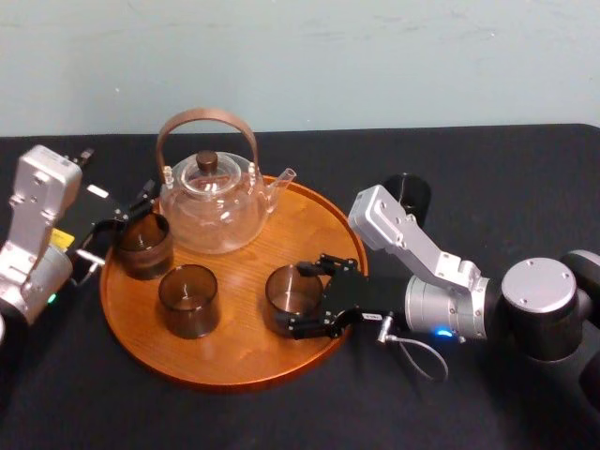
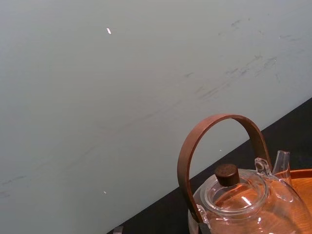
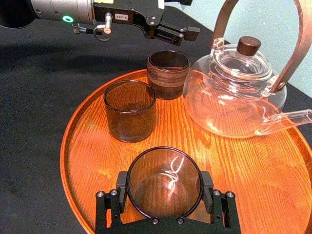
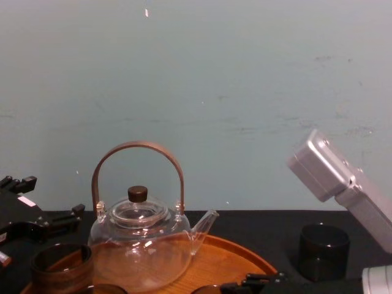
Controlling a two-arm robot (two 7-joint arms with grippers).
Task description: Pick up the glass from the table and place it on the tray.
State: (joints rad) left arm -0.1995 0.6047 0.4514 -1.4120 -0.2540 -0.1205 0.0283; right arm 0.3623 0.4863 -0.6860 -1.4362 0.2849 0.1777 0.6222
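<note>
A smoky dark glass (image 1: pixel 289 298) stood upright on the round orange-brown wooden tray (image 1: pixel 314 234), toward its right rim. The tray lay flat on the black bench (image 1: pixel 506 169).

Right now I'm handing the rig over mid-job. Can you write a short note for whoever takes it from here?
Right gripper: jaws shut on the glass at the right side of the tray. It is resting on the wood.
Left gripper: at the tray's left edge, beside a banded glass.
Also on the tray: the teapot and a plain glass.
Done: the glass is off the table and at the tray.
Left: open the jaws, back the arm out. A dark glass stands on the table behind the right arm.
</note>
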